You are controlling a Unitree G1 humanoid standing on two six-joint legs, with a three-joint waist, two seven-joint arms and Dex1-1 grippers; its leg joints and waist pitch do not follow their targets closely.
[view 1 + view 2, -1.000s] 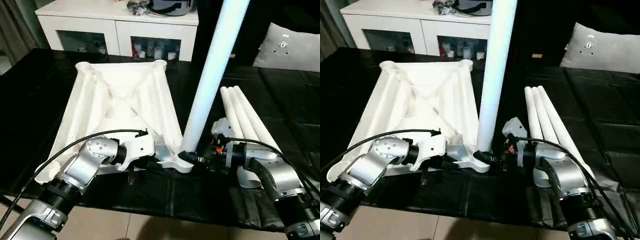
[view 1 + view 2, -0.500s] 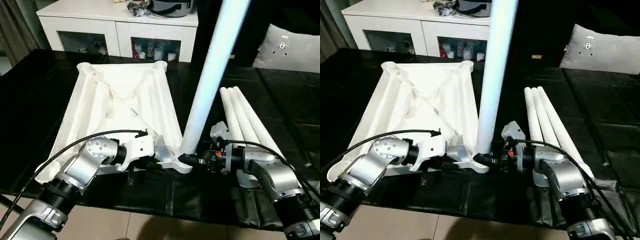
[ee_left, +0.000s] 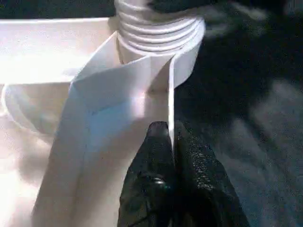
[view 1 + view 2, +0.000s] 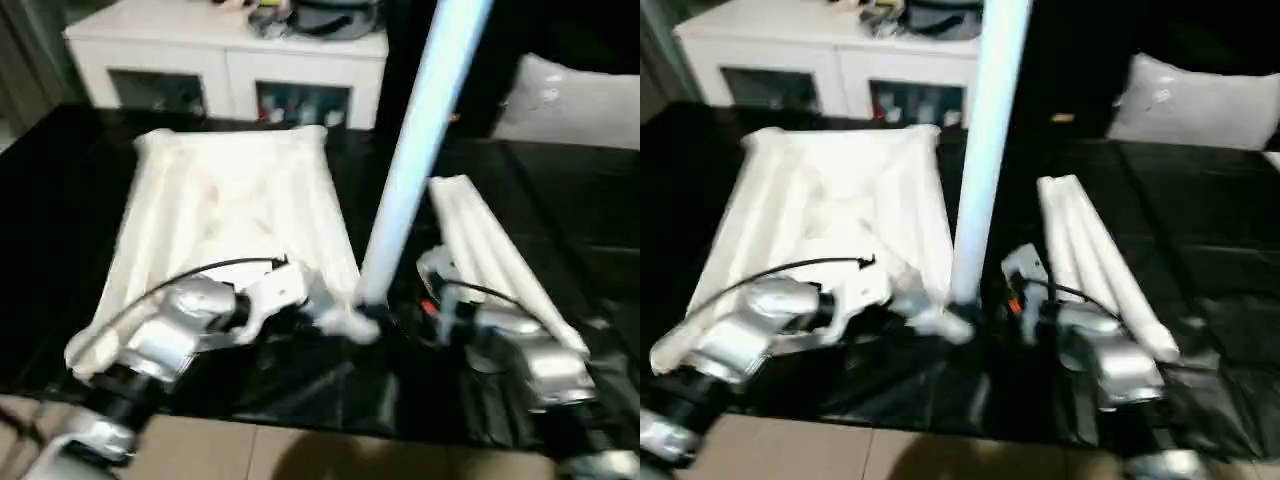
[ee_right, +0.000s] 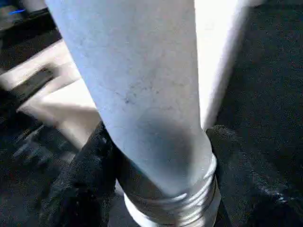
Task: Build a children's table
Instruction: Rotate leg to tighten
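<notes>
A: Head view?
B: The upside-down table panel [image 4: 225,215] lies on the black tabletop [image 4: 80,190]; a leg [image 4: 420,150] stands in its near corner socket.
A: Left wrist?
B: Left gripper [image 3: 169,135] fingers pinch a thin stiff rib.
A: Right wrist?
B: Right gripper [image 5: 156,156] fingers clasp the leg's smooth, probably light base; grip low.

White tabletop [image 4: 230,210] and white legs [image 4: 490,250] lie on a black surface [image 4: 590,220]

The table [image 4: 560,200] is covered in a black, creased sheet. Directly on it lies the white tabletop [image 4: 225,215], ribbed underside up, toward the left. To its right, apart from it, three white legs [image 4: 490,245] lie side by side, touching. Beyond the near edge, tiled floor [image 4: 300,455] shows.
</notes>
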